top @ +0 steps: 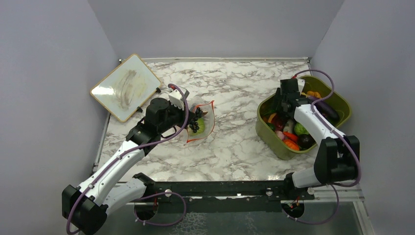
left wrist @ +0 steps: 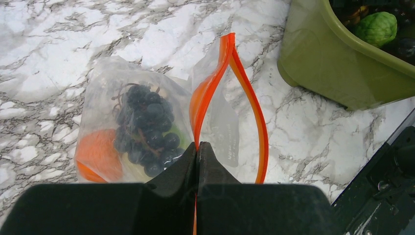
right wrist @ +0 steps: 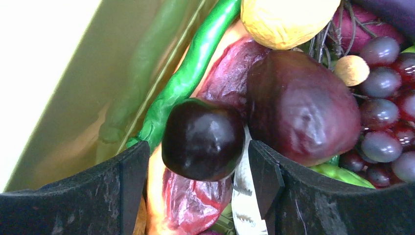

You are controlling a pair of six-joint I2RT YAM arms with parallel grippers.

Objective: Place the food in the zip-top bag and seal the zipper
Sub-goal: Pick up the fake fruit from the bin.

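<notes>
- The left gripper (left wrist: 198, 151) is pinched on the zipper (left wrist: 201, 105), holding one lip up so the zip-top bag (left wrist: 105, 83) gapes; grapes (left wrist: 147, 129) and an orange piece (left wrist: 98, 154) lie inside, ahead-left of its tips.
- The right gripper (right wrist: 198, 149) stands spread in the olive bin (right wrist: 73, 88), a dark round piece (right wrist: 203, 139) between its fingers, unclamped, probably the next pick.

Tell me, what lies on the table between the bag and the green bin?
Nothing: only bare marble table separates the bag and the bin. The top view shows this, and the left wrist view too.
</notes>
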